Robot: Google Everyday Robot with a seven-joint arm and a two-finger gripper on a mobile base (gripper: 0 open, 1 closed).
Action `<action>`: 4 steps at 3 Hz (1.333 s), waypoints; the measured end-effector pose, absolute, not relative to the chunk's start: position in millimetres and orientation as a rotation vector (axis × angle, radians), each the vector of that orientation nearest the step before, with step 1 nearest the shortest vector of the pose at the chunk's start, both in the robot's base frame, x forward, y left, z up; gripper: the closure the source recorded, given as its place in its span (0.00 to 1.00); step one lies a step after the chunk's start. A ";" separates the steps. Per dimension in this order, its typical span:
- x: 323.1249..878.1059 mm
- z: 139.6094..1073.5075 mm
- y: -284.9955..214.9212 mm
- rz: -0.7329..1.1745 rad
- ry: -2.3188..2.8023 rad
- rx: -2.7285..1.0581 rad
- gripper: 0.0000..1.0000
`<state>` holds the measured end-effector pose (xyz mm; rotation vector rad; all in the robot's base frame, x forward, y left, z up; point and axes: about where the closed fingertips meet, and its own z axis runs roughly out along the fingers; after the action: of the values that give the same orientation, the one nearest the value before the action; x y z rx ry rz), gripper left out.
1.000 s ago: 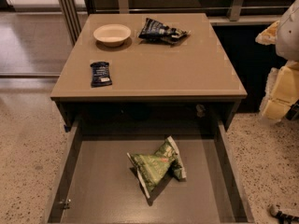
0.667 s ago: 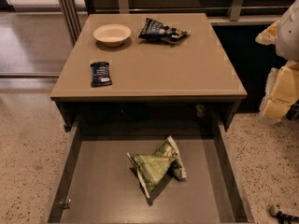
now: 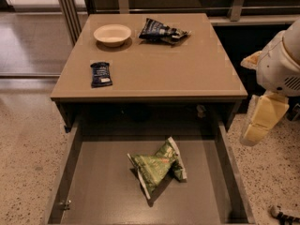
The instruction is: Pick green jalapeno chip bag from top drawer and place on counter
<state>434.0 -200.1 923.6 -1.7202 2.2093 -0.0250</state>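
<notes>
Finds the green jalapeno chip bag [image 3: 157, 168] crumpled mid-floor in the pulled-out top drawer [image 3: 103, 191], at the near side of the bench [image 3: 178, 69]. Spots the pincer [image 3: 257, 130] off to the right, beyond the bench's right edge, well apart from the bag.

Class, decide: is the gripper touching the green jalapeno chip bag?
Apart. The camera view shows the gripper right of the top drawer, outside its wall, with bare drawer floor between it and the green jalapeno chip bag.
</notes>
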 end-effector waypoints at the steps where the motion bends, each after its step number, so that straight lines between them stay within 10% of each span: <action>1: 432.9 888.1 -186.0 0.000 2.189 -1.742 0.00; 4: 427.2 844.6 -172.8 0.032 2.166 -1.752 0.00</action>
<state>427.2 -172.8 844.6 -1.7522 2.1665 0.0324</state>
